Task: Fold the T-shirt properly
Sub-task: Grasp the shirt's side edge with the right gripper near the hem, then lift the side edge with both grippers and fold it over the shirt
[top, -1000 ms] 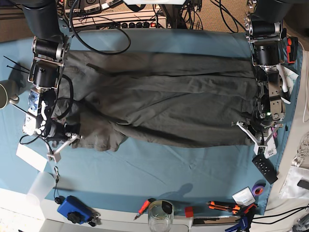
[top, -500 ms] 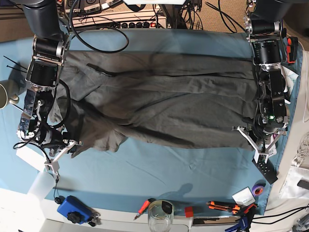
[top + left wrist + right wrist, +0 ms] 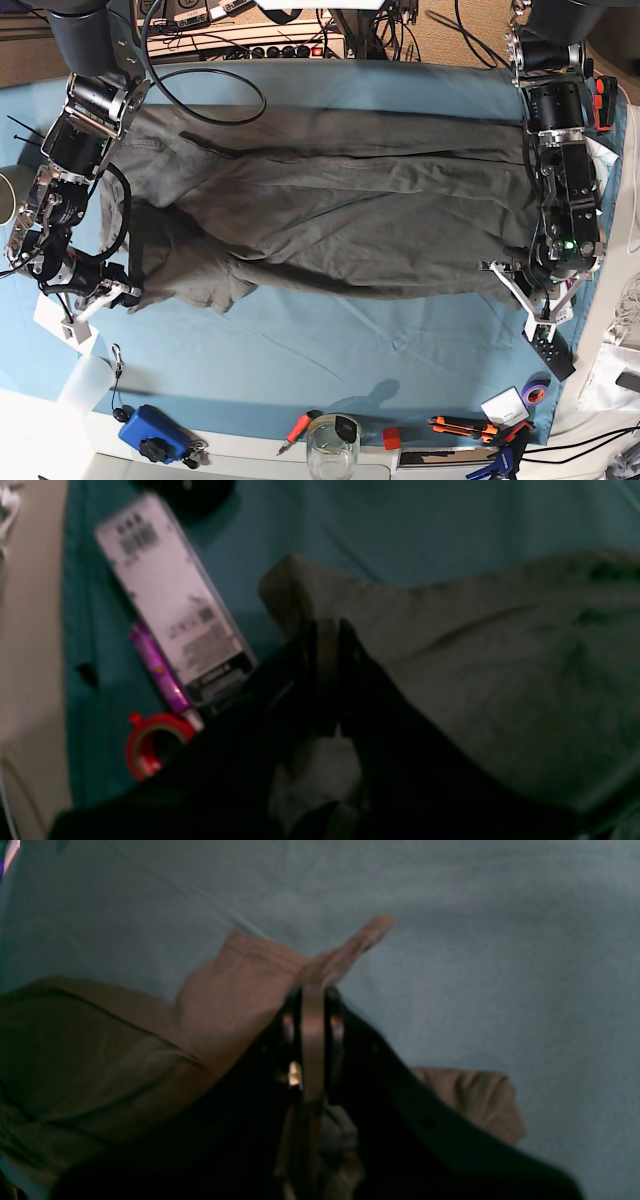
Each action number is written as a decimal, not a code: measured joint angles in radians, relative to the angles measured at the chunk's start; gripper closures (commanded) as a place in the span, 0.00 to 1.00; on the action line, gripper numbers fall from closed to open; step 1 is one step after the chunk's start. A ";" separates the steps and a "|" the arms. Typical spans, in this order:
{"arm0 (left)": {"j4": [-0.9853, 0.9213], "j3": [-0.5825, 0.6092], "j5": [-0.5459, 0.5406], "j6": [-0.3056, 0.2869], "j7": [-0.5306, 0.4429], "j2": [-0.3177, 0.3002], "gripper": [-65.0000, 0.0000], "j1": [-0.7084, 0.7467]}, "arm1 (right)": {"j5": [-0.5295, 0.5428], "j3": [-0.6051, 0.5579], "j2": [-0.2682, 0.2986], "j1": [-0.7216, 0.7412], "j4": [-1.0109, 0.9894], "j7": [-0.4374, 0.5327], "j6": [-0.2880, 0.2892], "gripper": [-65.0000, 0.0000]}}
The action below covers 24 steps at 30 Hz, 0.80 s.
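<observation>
The dark grey T-shirt (image 3: 340,215) lies spread sideways across the teal table cloth (image 3: 330,350), wrinkled, with long creases along its middle. On the base view's right, my left gripper (image 3: 518,282) is shut on the shirt's near right corner (image 3: 300,587). The left wrist view shows the two fingers (image 3: 325,635) pressed together with cloth between them. On the base view's left, my right gripper (image 3: 112,292) is shut on a bunched flap of the shirt's left edge (image 3: 260,975), lifted a little off the cloth. Its tips (image 3: 312,995) pinch the fabric.
Beside the left gripper lie a white labelled box (image 3: 170,605), a purple pen (image 3: 160,672) and a red tape ring (image 3: 150,742). A black remote (image 3: 550,350) and a purple tape roll (image 3: 536,391) sit at front right. A glass jar (image 3: 332,445), tools and a blue device (image 3: 153,433) line the front edge.
My right gripper has swung outward to the base view's left, pulling the shirt's left edge with it. My left gripper has shifted slightly toward the front edge, still holding the corner.
</observation>
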 measured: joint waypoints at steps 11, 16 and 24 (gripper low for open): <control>0.006 0.000 -0.029 0.000 0.038 -0.020 1.00 0.029 | 0.019 0.002 0.039 -0.126 0.129 -0.004 -0.002 1.00; 0.016 -0.002 -0.081 -0.001 0.062 -0.032 1.00 0.027 | 0.105 0.087 0.061 -0.146 0.160 -0.008 0.008 1.00; 0.017 -0.006 -0.108 -0.001 0.111 -0.033 1.00 0.026 | 0.141 0.123 0.106 -0.216 0.174 -0.016 0.011 1.00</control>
